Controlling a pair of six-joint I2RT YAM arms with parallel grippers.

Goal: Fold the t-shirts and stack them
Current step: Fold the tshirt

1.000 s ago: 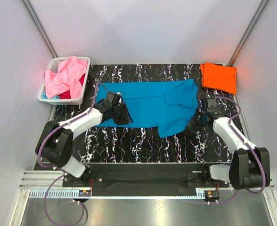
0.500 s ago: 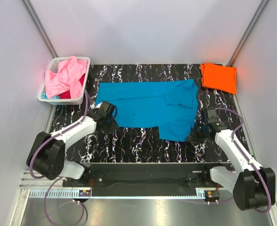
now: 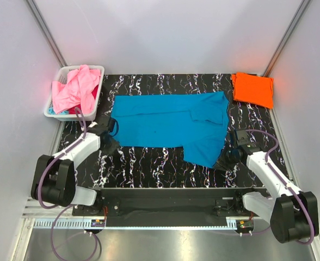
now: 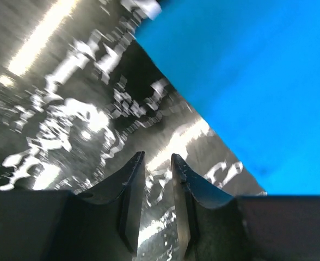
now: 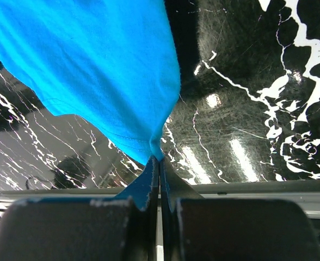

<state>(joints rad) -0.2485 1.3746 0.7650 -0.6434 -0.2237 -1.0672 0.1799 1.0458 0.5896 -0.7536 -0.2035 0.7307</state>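
A bright teal-blue t-shirt (image 3: 165,119) lies spread on the black marbled table (image 3: 160,168). My right gripper (image 3: 224,162) is shut on its near right hem corner; in the right wrist view the cloth (image 5: 94,65) is pinched between the fingertips (image 5: 160,160) and lifted a little. My left gripper (image 3: 111,144) sits just off the shirt's near left edge. In the left wrist view its jaws (image 4: 155,157) stand slightly apart and empty over bare table, with the shirt (image 4: 258,70) beyond. A folded orange t-shirt (image 3: 252,89) lies at the back right. Pink (image 3: 75,87) and red (image 3: 89,103) t-shirts lie in the basket.
The white lattice basket (image 3: 50,111) stands at the back left corner, on the table top. Grey walls close in the back and both sides. The table's near edge and a metal rail (image 3: 160,193) run just on the near side of the right gripper.
My left gripper has come off the teal shirt and moved left to the bare table. My right gripper has drawn the shirt's near right corner toward the near edge.
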